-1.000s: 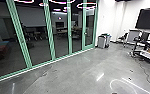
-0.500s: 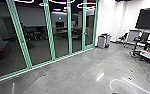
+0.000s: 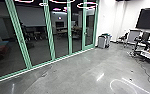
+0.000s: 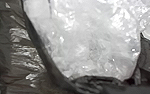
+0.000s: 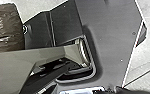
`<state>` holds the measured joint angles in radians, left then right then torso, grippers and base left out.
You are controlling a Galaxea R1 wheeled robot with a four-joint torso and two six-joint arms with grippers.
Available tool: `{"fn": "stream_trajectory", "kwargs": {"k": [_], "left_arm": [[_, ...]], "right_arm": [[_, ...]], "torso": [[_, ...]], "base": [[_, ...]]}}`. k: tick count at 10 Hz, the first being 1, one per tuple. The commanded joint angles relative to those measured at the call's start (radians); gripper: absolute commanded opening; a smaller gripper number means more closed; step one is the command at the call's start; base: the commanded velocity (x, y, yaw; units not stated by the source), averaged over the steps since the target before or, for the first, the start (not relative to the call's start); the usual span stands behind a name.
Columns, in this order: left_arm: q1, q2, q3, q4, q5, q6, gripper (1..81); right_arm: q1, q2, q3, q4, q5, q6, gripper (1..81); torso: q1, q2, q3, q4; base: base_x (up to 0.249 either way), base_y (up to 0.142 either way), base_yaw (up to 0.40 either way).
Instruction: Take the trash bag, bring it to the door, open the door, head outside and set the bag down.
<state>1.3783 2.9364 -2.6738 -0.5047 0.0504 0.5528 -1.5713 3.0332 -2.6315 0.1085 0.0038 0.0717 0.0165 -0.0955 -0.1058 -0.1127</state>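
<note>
So my left wrist view is getting the trash bag (image 4: 23, 62) real close up: dark crinkly plastic around shiny, whitish clear plastic (image 4: 93, 42). My right wrist view catches crinkled dark plastic too, by the edge of my base. Honestly can't tell if my left gripper or right gripper is wide, narrow or holding anything. Head view's got the room: green-framed glass panels (image 3: 37, 47), grey bins (image 3: 101, 41) near the white wall (image 3: 107, 18), a dark screen (image 3: 148, 18), and a cable (image 3: 146, 73) trailing over the polished floor (image 3: 71, 72).
</note>
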Motion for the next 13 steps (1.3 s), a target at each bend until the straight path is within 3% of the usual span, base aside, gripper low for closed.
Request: {"fn": "stream_trajectory", "kwargs": {"k": [1, 13], "left_arm": [[-0.064, -0.011, -0.001, 0.005, 0.062, 0.007, 1.0], [-0.063, -0.009, -0.001, 0.005, 0.062, 0.007, 1.0]], "right_arm": [[0.043, 0.006, 0.010, -0.004, -0.059, -0.003, 81.1], [0.044, 0.009, 0.009, -0.004, -0.061, -0.001, 81.1]], "torso": [[0.000, 0.000, 0.000, 0.000], [0.000, 0.000, 0.000, 0.000]], "base": [[0.110, 0.000, 0.000], [0.132, 0.000, 0.000]]}}
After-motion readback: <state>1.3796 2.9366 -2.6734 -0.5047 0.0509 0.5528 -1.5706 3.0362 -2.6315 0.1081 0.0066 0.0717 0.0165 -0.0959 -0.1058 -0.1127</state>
